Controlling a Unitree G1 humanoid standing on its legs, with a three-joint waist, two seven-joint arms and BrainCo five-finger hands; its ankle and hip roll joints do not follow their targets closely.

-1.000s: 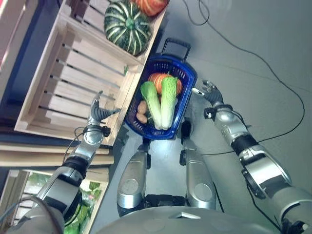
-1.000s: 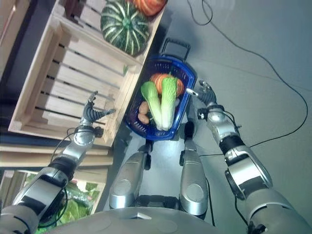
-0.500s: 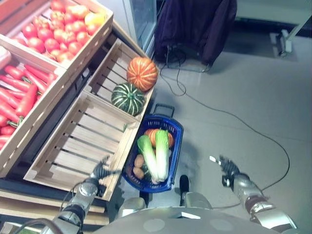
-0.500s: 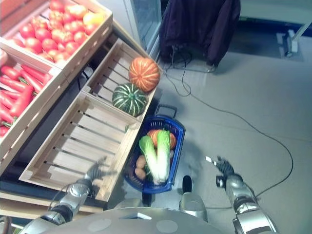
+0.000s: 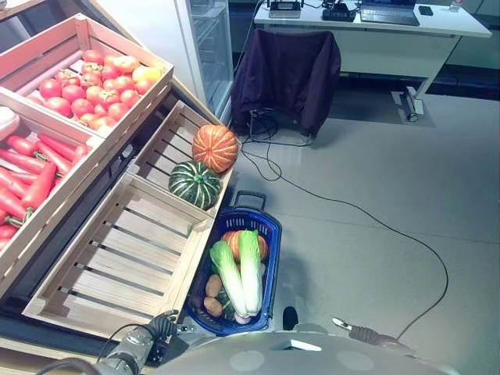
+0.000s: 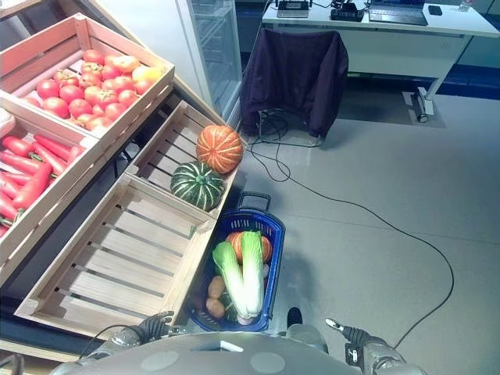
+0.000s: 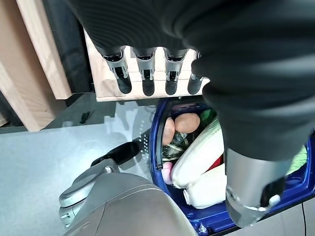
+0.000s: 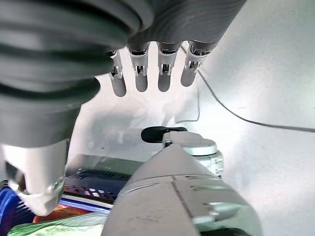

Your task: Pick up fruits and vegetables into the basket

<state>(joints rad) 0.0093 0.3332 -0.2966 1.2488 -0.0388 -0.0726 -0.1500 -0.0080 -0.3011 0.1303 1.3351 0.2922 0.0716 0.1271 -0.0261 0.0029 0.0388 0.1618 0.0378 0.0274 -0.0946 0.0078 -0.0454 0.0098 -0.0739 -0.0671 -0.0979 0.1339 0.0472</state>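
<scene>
Crates on the left: tomatoes (image 5: 94,78) and red peppers (image 5: 35,168) not yet picked, two pumpkins (image 5: 205,162) also left, near crate (image 5: 117,262) bare. Left hand (image 5: 162,325) low by that crate, fingers straight, holding nothing. Basket (image 5: 275,234) on floor already has cabbages (image 5: 238,273), an orange pumpkin, potatoes. Right hand (image 6: 344,332) relaxed, empty. Judging partway done.

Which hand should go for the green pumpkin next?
Left, probably. The left hand is open by the crates' front edge, on the green pumpkin's side of the basket. The right hand, also open, hangs over bare floor across the basket.
</scene>
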